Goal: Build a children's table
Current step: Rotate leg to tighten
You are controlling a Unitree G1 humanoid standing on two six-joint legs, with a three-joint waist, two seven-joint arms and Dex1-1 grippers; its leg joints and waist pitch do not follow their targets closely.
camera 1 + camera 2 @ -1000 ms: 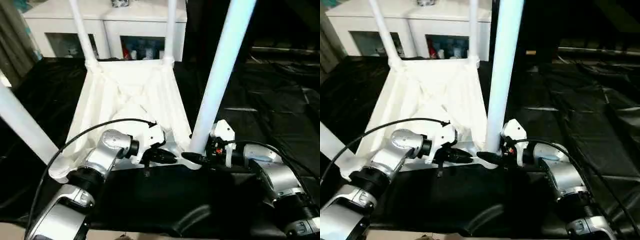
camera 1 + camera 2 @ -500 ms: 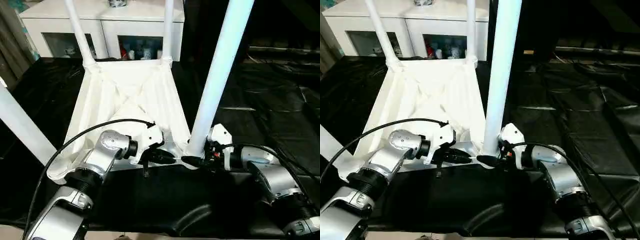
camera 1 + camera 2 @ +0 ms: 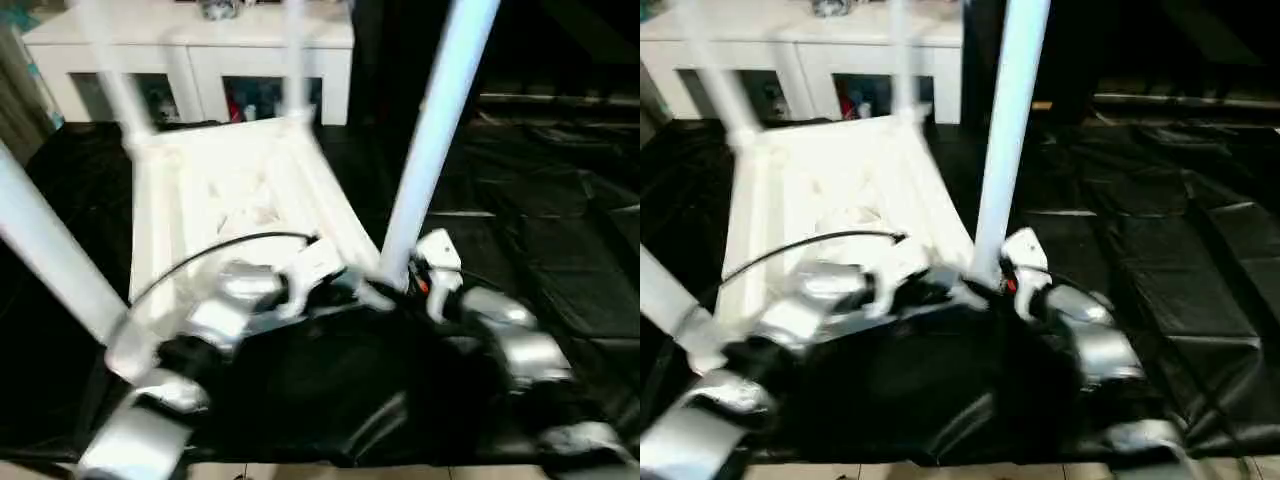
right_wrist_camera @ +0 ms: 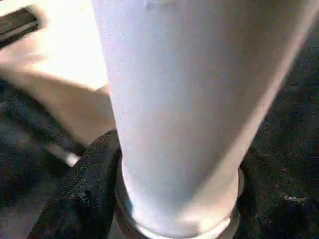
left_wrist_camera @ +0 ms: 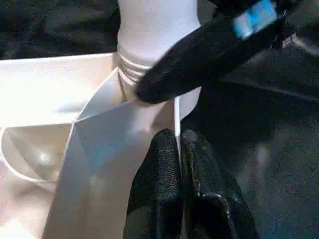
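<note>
The white children's table (image 3: pixel 230 190) lies upside down on black sheeting, its four legs pointing up. My left gripper (image 5: pixel 178 142) is shut on the thin rim of the tabletop beside the near right corner socket (image 5: pixel 149 74). My right gripper (image 4: pixel 177 199) is shut on the base of the near right leg (image 3: pixel 430 140), one black finger (image 4: pixel 84 194) on each side of it. In the left eye view the left gripper (image 3: pixel 365 293) and right gripper (image 3: pixel 395 285) meet at that corner. The near left leg (image 3: pixel 50 260) rises at the picture's left edge.
A white cabinet (image 3: pixel 190 50) with glass doors stands behind the table. Black sheeting (image 3: pixel 540 230) covers the surface to the right and in front. A black cable (image 3: pixel 220 250) arcs over my left forearm.
The camera has shifted and the picture is smeared. Both grippers keep their holds. The table's far end has swung a little to the left, and the held corner sits slightly farther away.
</note>
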